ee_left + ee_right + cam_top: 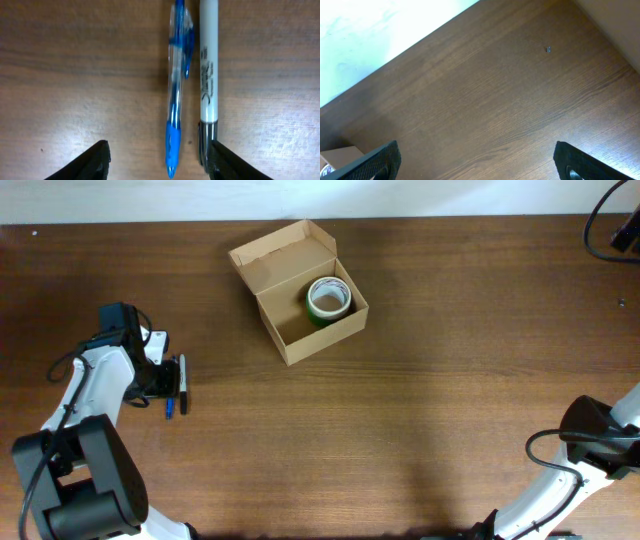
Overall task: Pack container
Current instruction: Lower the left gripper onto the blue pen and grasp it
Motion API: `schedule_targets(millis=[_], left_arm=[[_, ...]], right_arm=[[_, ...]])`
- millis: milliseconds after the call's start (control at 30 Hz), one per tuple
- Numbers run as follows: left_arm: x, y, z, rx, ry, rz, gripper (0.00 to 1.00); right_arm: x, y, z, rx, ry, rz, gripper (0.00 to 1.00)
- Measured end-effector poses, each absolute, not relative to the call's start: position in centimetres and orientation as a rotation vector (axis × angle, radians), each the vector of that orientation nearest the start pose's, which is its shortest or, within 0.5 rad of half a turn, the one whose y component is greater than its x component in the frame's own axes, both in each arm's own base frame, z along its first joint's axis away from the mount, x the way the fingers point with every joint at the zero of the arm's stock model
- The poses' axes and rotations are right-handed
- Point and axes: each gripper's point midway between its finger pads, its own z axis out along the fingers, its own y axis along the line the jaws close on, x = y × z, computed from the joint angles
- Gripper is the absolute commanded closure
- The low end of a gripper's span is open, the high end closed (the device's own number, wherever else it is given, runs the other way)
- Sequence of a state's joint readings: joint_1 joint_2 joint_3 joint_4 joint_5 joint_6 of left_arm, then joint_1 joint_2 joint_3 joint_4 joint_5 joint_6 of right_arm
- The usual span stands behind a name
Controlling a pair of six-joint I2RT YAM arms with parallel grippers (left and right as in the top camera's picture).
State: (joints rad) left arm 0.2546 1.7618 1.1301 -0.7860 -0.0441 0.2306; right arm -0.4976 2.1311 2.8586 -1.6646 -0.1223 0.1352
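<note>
two pens lie side by side right under our left gripper: a clear blue pen and a white marker with a dark cap, nearly touching along their length. our left jaws stand spread wide, one finger on each outer side of the pair, pinching nothing; the finger on the marker's side sits just beside its cap. the container rests on the table well apart from these pens, farther from our bases and toward the middle of the table, its flap lid folded back and open. inside it, against the wall away from the pens, a green tape roll lies flat. our right gripper hangs over bare wood far from the container on the opposite side from the pens, jaws apart and empty. we judge the packing partly done: the roll is in, while both pens are outside and neither is lifted. what seems left is to close on a pen, carry it to the container, do likewise for the other, and perhaps shut the flap.
</note>
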Motion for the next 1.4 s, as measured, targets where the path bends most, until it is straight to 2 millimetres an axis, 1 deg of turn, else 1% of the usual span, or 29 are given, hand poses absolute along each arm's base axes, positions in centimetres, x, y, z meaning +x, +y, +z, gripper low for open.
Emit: schedule_targets(millis=[100, 433, 667, 900, 1033, 1067, 1167, 1200, 1233, 1300, 1333, 1400], left_arm=[[33.5, 9.5, 3.5, -0.058, 2.971, 0.128, 0.39], [34.1, 9.7, 3.5, -0.064, 2.946, 0.135, 0.38], [33.6, 9.5, 1.4, -0.063, 3.008, 0.115, 0.39], [33.6, 9.5, 1.0, -0.069, 3.016, 0.112, 0.48], [33.3, 9.5, 0.1, -0.076, 3.040, 0.104, 0.58], [33.2, 9.4, -0.2, -0.079, 3.050, 0.094, 0.59], [33.4, 9.4, -0.3, -0.079, 3.048, 0.094, 0.60], [33.4, 9.4, -0.3, -0.079, 3.048, 0.094, 0.64], [33.4, 9.4, -0.3, -0.079, 3.048, 0.094, 0.70], [33.4, 9.3, -0.3, -0.083, 3.047, 0.088, 0.93], [33.4, 9.3, -0.3, -0.087, 3.047, 0.086, 0.98], [33.5, 9.4, -0.3, -0.086, 3.047, 0.090, 0.98]], right_arm=[[40.4, -19.6, 34.8, 0.729, 2.389, 0.003, 0.01], [40.4, -19.6, 34.8, 0.730, 2.389, 0.003, 0.01], [40.4, -19.6, 34.8, 0.729, 2.389, 0.003, 0.01], [40.4, -19.6, 34.8, 0.729, 2.389, 0.003, 0.01], [40.4, -19.6, 34.8, 0.729, 2.389, 0.003, 0.01], [40.4, -19.6, 34.8, 0.729, 2.389, 0.003, 0.01], [40.4, -19.6, 34.8, 0.729, 2.389, 0.003, 0.01], [40.4, -19.6, 34.8, 0.729, 2.389, 0.003, 0.01], [40.4, -19.6, 34.8, 0.729, 2.389, 0.003, 0.01], [40.4, -19.6, 34.8, 0.729, 2.389, 0.003, 0.01], [40.4, -19.6, 34.8, 0.729, 2.389, 0.003, 0.01], [40.4, -19.6, 34.8, 0.729, 2.389, 0.003, 0.01]])
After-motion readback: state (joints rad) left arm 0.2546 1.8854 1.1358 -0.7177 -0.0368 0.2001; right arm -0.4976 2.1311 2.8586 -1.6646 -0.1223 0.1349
